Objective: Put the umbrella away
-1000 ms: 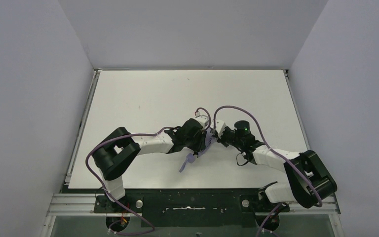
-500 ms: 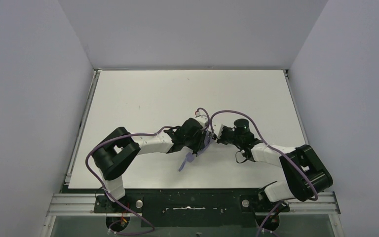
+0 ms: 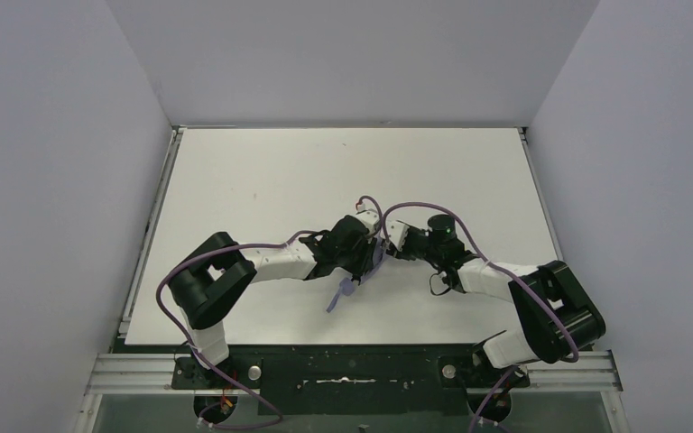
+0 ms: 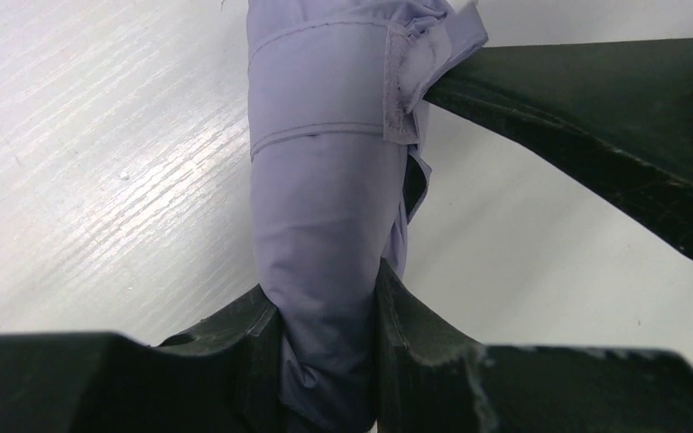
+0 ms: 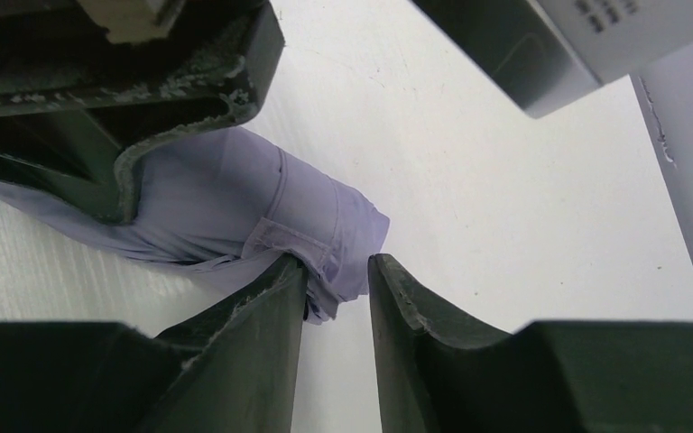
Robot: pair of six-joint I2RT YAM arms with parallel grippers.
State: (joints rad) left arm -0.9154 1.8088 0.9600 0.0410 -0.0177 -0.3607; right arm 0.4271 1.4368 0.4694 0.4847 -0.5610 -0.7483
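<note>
The left jaws are clamped on the umbrella [image 4: 325,180], their two black fingers [image 4: 253,352] pressed into the lavender fabric from both sides. It is one compact umbrella, folded into a tight lavender roll. A single strap [image 4: 320,86] runs around the roll, ending in a fuzzy tab [image 4: 411,81] at its side.

The right jaws stand apart, with bare table showing through the gap between their two fingers [image 5: 253,361]. The end of the roll [image 5: 235,207] sits just at that gap. The strap's tab [image 5: 293,245] touches the tip of one finger; the other finger is clear of the fabric. In the left wrist view that same right finger [image 4: 595,135] comes in from the side and meets the tab.

From above, the umbrella [image 3: 341,293] lies low over the white table [image 3: 262,180], about midway between the left and right edges and nearer the near edge than the far one. Whether it rests on the table cannot be told. A lavender end sticks out toward the near edge below the left wrist. The two arms reach in from either side, and their wrists meet over the roll.
</note>
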